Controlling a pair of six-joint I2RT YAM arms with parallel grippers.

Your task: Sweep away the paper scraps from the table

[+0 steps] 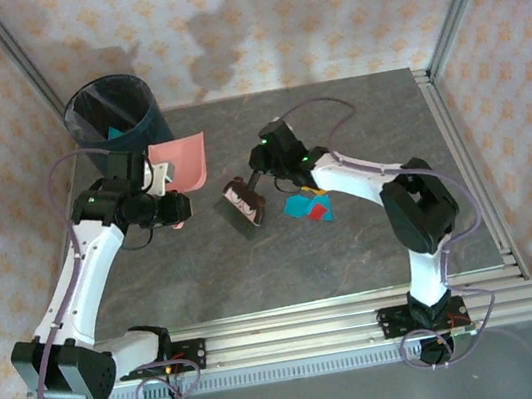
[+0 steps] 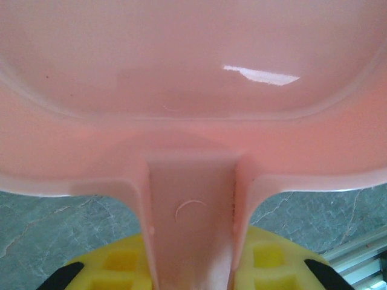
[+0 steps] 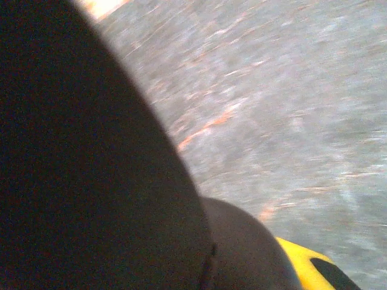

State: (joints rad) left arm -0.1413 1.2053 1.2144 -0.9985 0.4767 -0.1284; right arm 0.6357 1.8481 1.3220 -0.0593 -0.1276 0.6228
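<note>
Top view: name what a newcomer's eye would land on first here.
The pink dustpan stands out first, gripped by the left gripper at the far left of the table, beside a dark bin. Next come the bright teal, red and yellow scraps heaped mid-table. The brush, held in the right gripper, sits just left of them in this view.

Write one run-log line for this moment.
left gripper: shut on dustpan | right gripper: shut on brush | paper scraps: on table
</note>
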